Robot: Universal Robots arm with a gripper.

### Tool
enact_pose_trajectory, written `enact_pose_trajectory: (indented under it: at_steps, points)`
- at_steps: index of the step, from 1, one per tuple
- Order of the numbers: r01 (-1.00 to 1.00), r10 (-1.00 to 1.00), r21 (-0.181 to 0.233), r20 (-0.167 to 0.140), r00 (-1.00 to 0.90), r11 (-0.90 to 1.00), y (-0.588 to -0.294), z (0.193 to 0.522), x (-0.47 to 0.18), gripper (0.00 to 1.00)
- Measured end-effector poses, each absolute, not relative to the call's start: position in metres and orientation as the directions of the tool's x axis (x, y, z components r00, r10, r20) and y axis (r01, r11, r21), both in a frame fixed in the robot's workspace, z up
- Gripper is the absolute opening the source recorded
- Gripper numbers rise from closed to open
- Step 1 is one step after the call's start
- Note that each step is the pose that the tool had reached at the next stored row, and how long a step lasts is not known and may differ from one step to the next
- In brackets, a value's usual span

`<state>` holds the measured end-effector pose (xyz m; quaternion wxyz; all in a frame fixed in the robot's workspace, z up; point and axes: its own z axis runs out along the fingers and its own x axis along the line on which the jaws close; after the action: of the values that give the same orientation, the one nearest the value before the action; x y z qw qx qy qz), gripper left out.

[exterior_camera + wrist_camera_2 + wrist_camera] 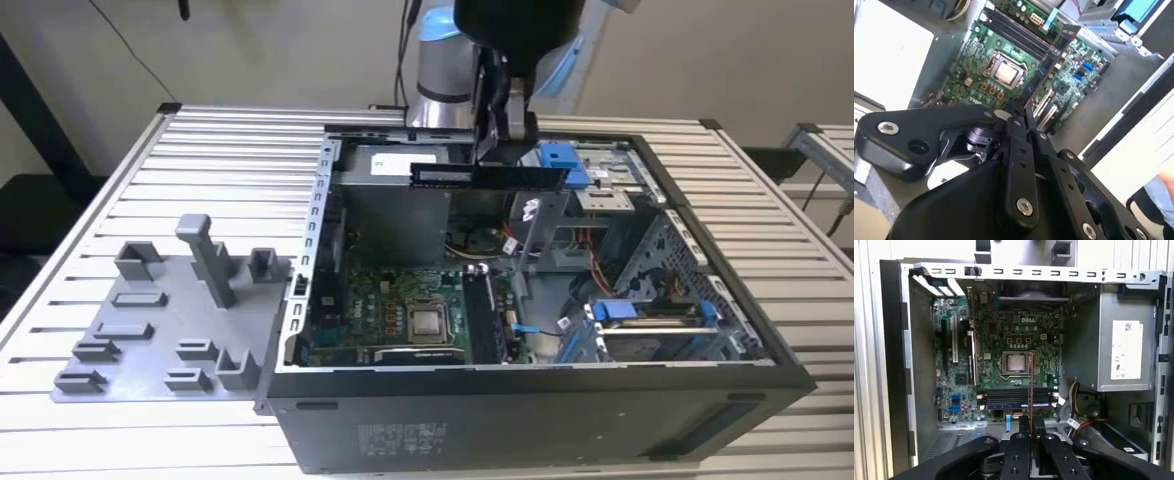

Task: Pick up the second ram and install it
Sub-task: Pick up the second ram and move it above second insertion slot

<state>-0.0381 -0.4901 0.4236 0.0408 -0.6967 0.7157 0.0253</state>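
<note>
Black and closed, the pincer in the exterior view hangs from the arm over the open computer case and grips the second ram. The stick is held level and on edge, up in the air at about the height of the case's far rim, clear of everything inside. Down in the case lies the green motherboard with its silver processor, and just to the exterior view's right of that run the long black memory sockets. The case stands on a ribbed metal bench. A grey fixture plate with upright blocks lies beside it on the exterior view's left.

In the second wrist view the pincer has its two fingers pressed partway along the second ram, which reaches out from them over the motherboard. The processor and the memory sockets lie beneath and beyond it.

In the first wrist view the pincer clamps the second ram, seen edge-on as a thin line. That line passes beside the processor and crosses the memory sockets at a right angle. A grey power supply sits alongside the motherboard.
</note>
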Motion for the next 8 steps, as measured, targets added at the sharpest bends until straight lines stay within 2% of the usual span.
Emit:
enact_pose_trajectory:
  at_steps: [8]
  points:
    - [-0.999, -0.995, -0.019, -0.093, -0.026, 0.028, -0.470, 0.415, -0.023, 0.14]
